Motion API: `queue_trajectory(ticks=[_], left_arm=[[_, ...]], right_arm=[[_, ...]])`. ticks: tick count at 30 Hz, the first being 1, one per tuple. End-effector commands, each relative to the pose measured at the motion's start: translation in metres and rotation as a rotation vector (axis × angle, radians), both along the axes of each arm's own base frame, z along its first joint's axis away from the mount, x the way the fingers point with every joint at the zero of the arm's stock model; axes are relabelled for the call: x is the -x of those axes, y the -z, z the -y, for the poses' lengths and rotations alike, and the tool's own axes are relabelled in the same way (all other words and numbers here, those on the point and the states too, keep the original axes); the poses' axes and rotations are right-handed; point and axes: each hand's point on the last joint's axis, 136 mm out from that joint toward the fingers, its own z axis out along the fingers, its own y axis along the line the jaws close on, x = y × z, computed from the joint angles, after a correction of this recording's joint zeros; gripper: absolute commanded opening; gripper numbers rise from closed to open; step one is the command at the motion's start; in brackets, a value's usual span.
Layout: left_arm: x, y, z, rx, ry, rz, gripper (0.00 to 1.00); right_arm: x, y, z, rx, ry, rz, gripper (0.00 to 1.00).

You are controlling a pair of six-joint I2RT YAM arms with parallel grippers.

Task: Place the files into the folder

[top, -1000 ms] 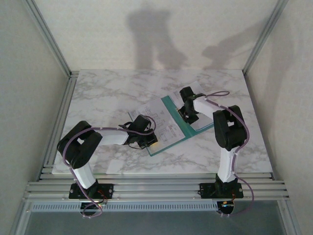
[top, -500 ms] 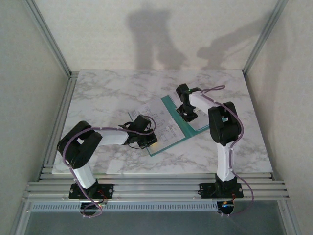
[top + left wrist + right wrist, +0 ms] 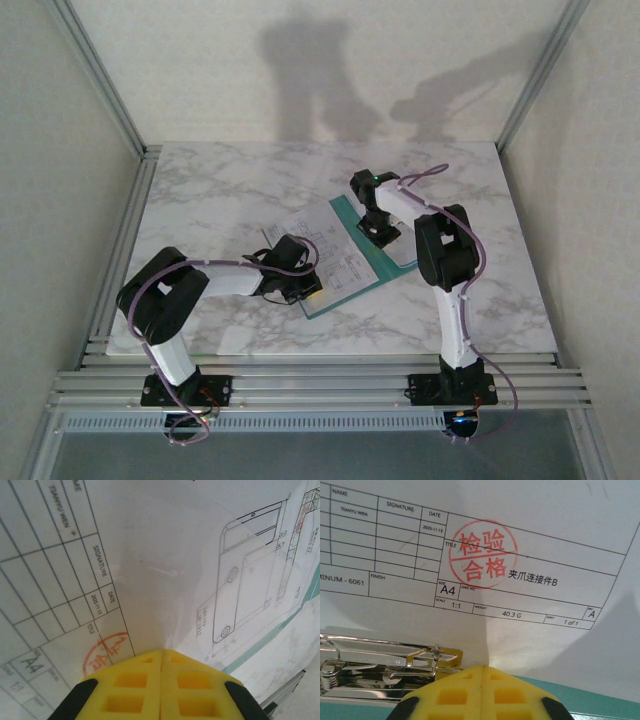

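The right tool (image 3: 481, 672) has turned in place over the folder (image 3: 342, 209) since a second ago, its arm's elbow drawn in with it. The left tool (image 3: 161, 656) stays where it was at the folder's near left corner. Both tools are closed, yellow pads meeting with no gap. Each tip sits against a sheet of the files (image 3: 530, 535); whether paper is pinched between the pads I cannot tell.

Past the right tool the title block reads "NAME", "TIANYU WEN", "SIGNATURE", "DATE 2025-11-13", "FINISH", "MINUM - 6061", "A4", "1:1", "40.3 G", "1 of 1" and "夹爪连接件B". A round red stamp (image 3: 482, 554) reads "检验合格". Just left of that tool lies a shiny metal clip (image 3: 385, 660) on the folder's teal card.

Ahead of the left tool another sheet (image 3: 165, 555) shows "SIGNATURE", "DATE", "TITLE", "A4", part of a red stamp, and a line drawing of a rounded part.

The folder lies open and askew mid-surface, files spread on it. Around it are the marbled surface (image 3: 220, 190), aluminium rails (image 3: 300, 385) and white walls.
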Motion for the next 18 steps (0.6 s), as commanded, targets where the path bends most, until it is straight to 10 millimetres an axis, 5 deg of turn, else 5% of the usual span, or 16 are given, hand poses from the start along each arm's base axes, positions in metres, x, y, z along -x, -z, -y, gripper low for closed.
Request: queue_trajectory(ticks=[1,18], left_arm=[[0.034,0.038,-0.044,-0.181,-0.017,-0.145,0.05],[0.035,0.038,-0.045,-0.175,-0.019,-0.145,0.05]], right_arm=[[0.088,0.087,-0.012,-0.018,-0.016,-0.388,0.0],[0.099,0.094,-0.019,-0.211,0.168,-0.448,0.11]])
